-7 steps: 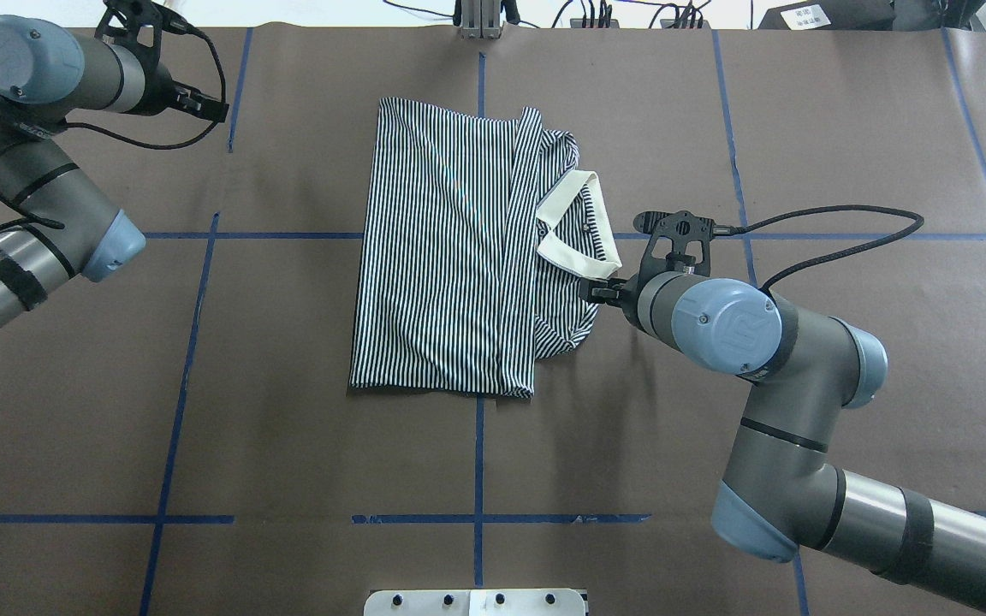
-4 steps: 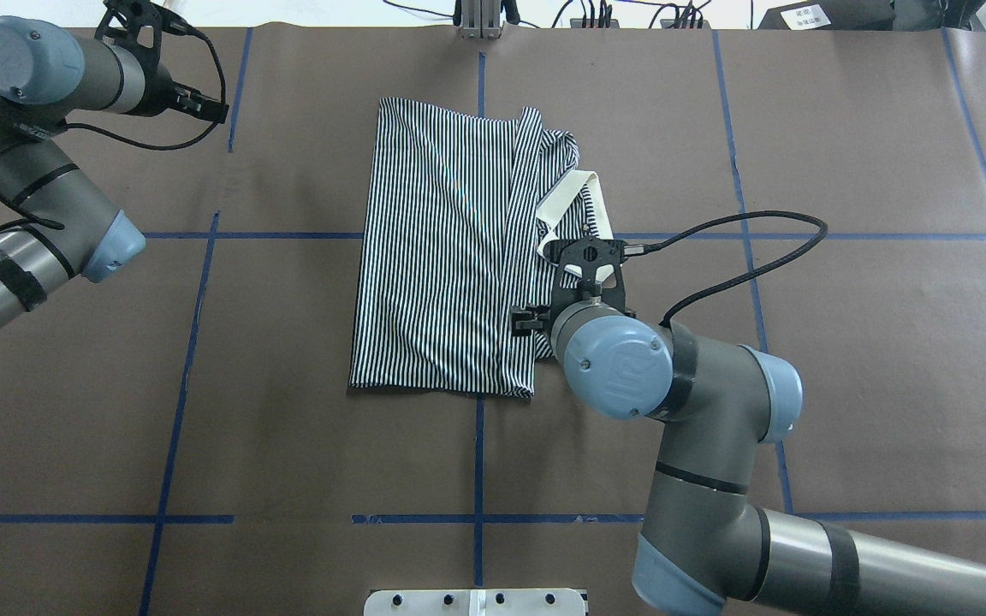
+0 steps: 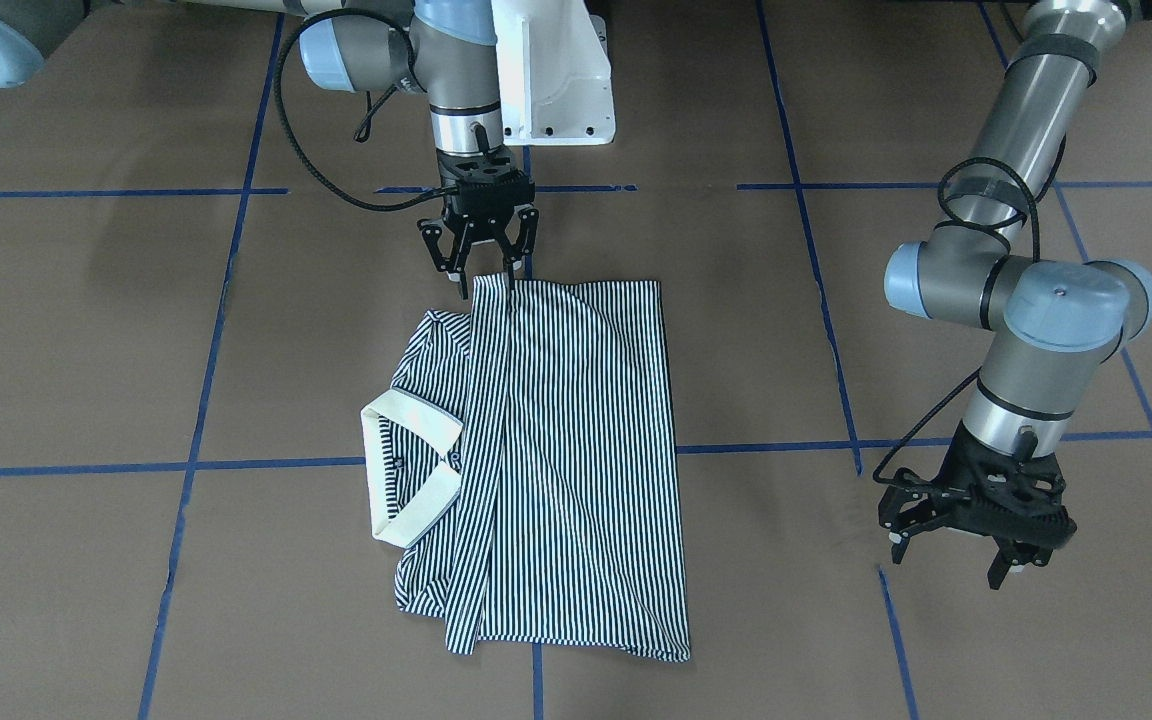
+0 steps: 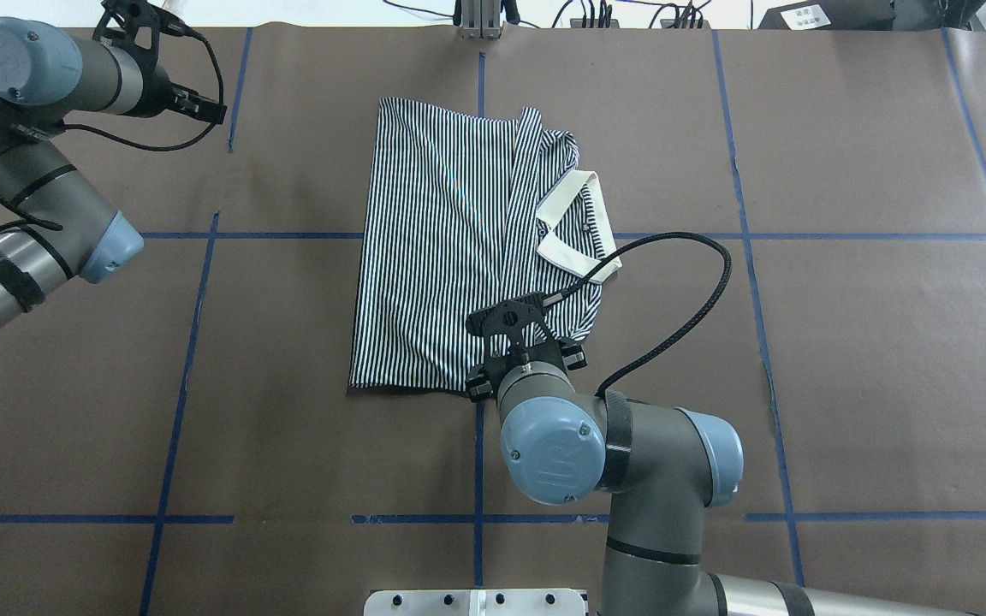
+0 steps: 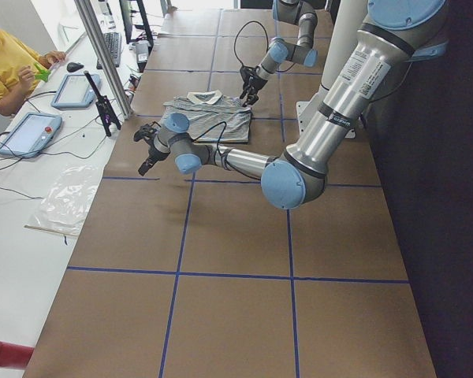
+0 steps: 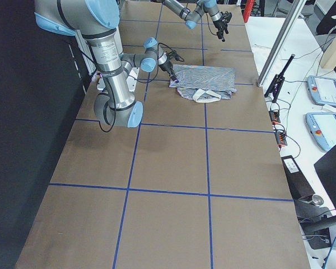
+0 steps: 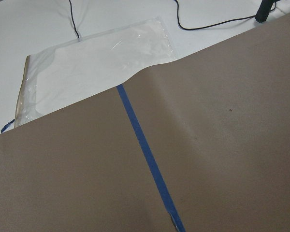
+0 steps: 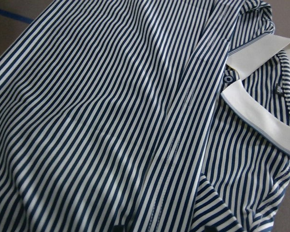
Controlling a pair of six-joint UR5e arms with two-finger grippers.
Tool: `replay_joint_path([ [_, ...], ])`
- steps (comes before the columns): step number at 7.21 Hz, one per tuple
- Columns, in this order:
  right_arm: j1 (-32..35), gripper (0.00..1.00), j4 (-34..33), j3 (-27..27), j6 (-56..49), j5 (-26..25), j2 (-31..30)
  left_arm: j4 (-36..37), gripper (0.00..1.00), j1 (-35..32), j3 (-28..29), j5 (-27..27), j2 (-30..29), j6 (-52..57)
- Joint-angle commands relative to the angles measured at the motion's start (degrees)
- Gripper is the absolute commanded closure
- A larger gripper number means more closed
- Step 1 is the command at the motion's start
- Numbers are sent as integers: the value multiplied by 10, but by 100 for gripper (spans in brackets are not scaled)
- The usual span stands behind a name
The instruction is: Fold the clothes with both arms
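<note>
The striped polo shirt lies flat on the brown table cover, its sides folded inward and its cream collar toward my right. It also shows in the front view as the shirt and fills the right wrist view as the shirt. My right gripper is open and points down at a slant at the shirt's near edge, by the corner of the folded panel, with nothing held. From overhead the wrist hides most of the right gripper. My left gripper hangs open and empty far to the shirt's left, near the table's far edge.
Blue tape lines divide the brown cover. The white pedestal stands at the near edge. A clear plastic bag lies on the white surface beyond the cover. A seated person and tablets are at the side bench.
My right arm has swung from beside the collar toward me, along the shirt's right side to its near edge. The left arm has barely moved, and the shirt lies as before.
</note>
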Motion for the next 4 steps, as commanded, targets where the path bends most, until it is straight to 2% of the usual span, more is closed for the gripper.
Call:
replay_joint_path([
  [1, -19, 50, 1, -27, -10, -20, 14, 0, 0, 0, 0, 0, 2, 0],
  [4, -19, 70, 0, -30, -51, -23, 13, 0, 0, 0, 1, -11, 2, 0],
])
